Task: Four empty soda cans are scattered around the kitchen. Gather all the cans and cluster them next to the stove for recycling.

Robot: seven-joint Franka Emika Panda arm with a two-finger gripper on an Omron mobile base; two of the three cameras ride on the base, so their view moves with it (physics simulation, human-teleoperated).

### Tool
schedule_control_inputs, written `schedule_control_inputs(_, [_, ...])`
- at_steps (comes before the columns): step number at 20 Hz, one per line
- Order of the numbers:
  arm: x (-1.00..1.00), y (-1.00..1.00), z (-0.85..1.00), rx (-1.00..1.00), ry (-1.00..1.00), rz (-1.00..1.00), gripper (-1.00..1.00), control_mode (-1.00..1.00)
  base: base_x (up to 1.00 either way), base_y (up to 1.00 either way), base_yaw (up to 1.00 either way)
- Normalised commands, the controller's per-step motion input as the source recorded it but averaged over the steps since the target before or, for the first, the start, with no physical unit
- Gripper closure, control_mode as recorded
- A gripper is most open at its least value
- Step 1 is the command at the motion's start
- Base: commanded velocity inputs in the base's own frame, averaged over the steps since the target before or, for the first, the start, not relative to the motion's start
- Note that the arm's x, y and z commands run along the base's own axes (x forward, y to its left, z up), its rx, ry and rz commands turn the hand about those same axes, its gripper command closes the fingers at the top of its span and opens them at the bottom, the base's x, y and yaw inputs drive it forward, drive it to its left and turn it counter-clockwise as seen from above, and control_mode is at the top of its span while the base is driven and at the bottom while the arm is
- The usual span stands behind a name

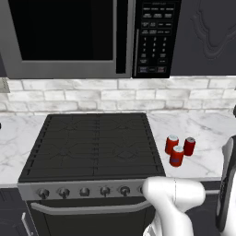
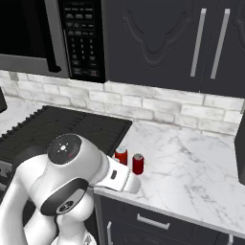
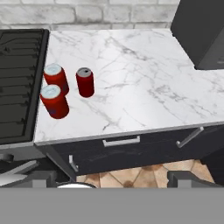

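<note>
With my two-finger gripper (image 3: pixel 112 177) spread wide and empty off the marble counter's (image 3: pixel 131 70) front edge, three upright red cylindrical soda cans (image 3: pixel 55 102) cluster ahead-left beside the black grated stove (image 3: pixel 17 78).

Light is even and diffuse across all 3 views, with no visible lamp or window as a source. The marble counter (image 3: pixel 131 65) reads bright and evenly lit, while the stove (image 1: pixel 92 143) cooktop and the cabinets (image 2: pixel 158 43) stay very dark with little surface detail. Shadows are faint: the soda cans (image 3: pixel 65 89) cast only a soft, short darkening at their bases. The microwave (image 1: pixel 64 37) door shows a flat black pane without reflections or glare. Edges are crisp with slight aliasing on the cooktop grates; nothing is blurred or out of focus, and straight lines stay straight to the picture edges
</note>
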Motion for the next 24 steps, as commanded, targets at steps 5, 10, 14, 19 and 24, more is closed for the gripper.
schedule_control_inputs(5, [-0.47, 0.04, 0.14, -0.03, 0.01, -0.01, -1.0, -1.0, 0.0, 0.0, 0.0])
schedule_control_inputs(10, [-0.1, 0.0, 0.01, 0.0, 0.0, 0.0, -1.0, 1.0, -0.41, 0.0, -0.01])
schedule_control_inputs(14, [0.0, 0.0, 0.0, 0.0, 0.0, 0.0, -1.0, 1.0, -0.43, 0.03, -0.01])
schedule_control_inputs(19, [0.0, 0.0, 0.0, 0.0, 0.0, 0.0, -1.0, 1.0, -0.5, 0.06, -0.01])
schedule_control_inputs(24, [0.0, 0.0, 0.0, 0.0, 0.0, 0.0, -1.0, 1.0, -0.66, 0.0, -0.01])
